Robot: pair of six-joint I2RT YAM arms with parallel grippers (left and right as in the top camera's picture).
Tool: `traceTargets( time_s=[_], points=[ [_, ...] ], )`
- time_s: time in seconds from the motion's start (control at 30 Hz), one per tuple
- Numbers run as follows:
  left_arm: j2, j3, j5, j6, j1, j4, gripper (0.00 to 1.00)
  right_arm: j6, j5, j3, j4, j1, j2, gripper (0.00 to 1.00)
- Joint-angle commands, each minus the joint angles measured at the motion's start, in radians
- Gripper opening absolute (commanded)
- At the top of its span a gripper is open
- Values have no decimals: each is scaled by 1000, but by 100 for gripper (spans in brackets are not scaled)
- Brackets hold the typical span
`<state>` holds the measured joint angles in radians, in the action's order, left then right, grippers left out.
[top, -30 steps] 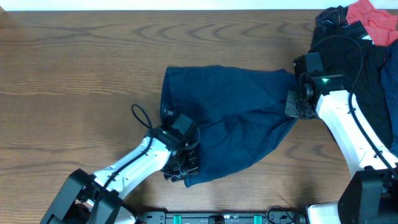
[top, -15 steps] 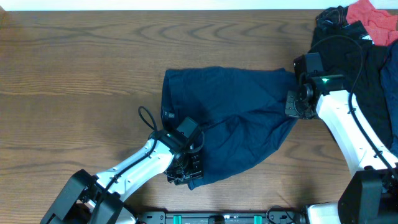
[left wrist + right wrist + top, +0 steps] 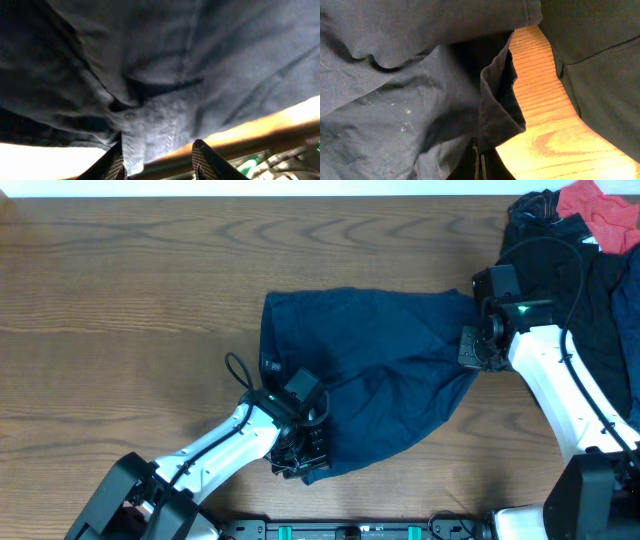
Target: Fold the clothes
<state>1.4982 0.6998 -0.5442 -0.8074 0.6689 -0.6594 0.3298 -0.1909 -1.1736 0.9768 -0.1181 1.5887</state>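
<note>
You see the clothes (image 3: 370, 370), a dark navy pair of shorts, lying rumpled on the wooden table (image 3: 120, 310) a little toward 3 o'clock from its middle. Your left gripper (image 3: 303, 460) sits at the garment's 7 o'clock corner. In the left wrist view its jaws stand apart, with a stitched hem lying between them against one finger and bare wood showing beside the other. Your right gripper (image 3: 476, 348) is at the garment's 3 o'clock edge. In the right wrist view its jaws are pressed together at the bottom of the frame, and a fold of navy cloth runs down into them. At the table's 2 o'clock corner the black garments (image 3: 600, 290) lie heaped, with the red cloth (image 3: 600, 210) on top at their 12 o'clock end.
</note>
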Motion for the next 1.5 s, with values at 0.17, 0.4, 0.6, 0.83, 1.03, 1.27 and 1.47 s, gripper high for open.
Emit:
traceTargets(
  time_s=[0.17, 0.4, 0.6, 0.83, 1.03, 1.27, 1.47],
  points=[
    [5, 2, 112, 9, 5, 3, 28, 13, 0, 3, 11, -1, 1, 1],
    [5, 2, 111, 10, 5, 7, 6, 13, 0, 3, 11, -1, 1, 1],
    [0, 5, 107, 50, 3, -3, 6, 13, 0, 3, 11, -1, 1, 1],
    [-143, 126, 113, 233, -106, -195, 6, 14, 1, 2, 15, -1, -22, 1],
    [-355, 430, 112, 420, -345, -481, 6, 14, 16, -54, 45, 25, -206, 1],
    [-493, 868, 112, 487, -629, -534, 6, -26, 61, -236, 23, 95, -447, 1],
    [-507, 1139, 113, 501, -763, -522, 6, -70, 60, -395, 60, 98, -533, 1]
  ],
)
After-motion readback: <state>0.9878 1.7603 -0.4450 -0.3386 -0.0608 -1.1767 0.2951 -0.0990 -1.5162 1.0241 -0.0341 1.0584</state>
